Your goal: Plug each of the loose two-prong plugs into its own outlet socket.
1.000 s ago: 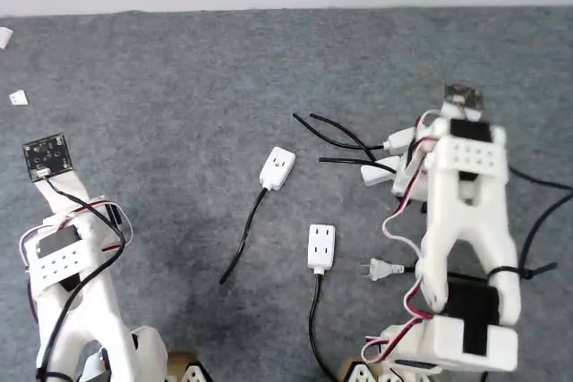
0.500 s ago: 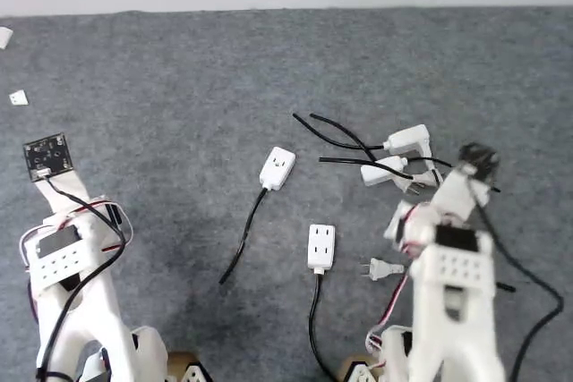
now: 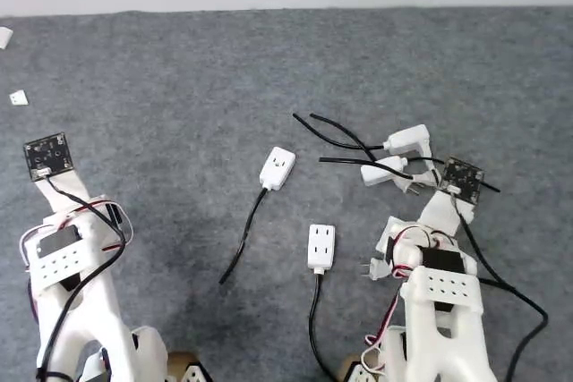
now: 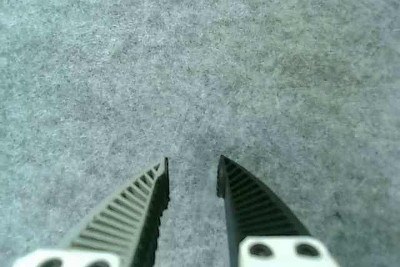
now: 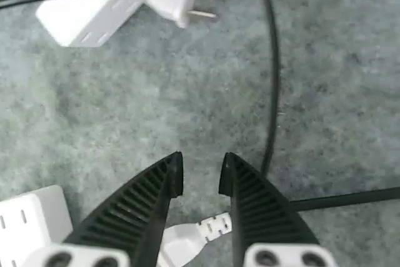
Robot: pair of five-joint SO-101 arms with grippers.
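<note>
Your right gripper has drawn back over the near-edge plug, jaws slightly parted and empty: you're lined up to grasp.

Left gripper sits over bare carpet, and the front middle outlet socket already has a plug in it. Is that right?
Not quite. In the high view that outlet socket has nothing in it: its slots are bare, and the two-prong plug lies loose on the carpet beside it. The left gripper is over bare carpet, as the left wrist view shows.
</note>
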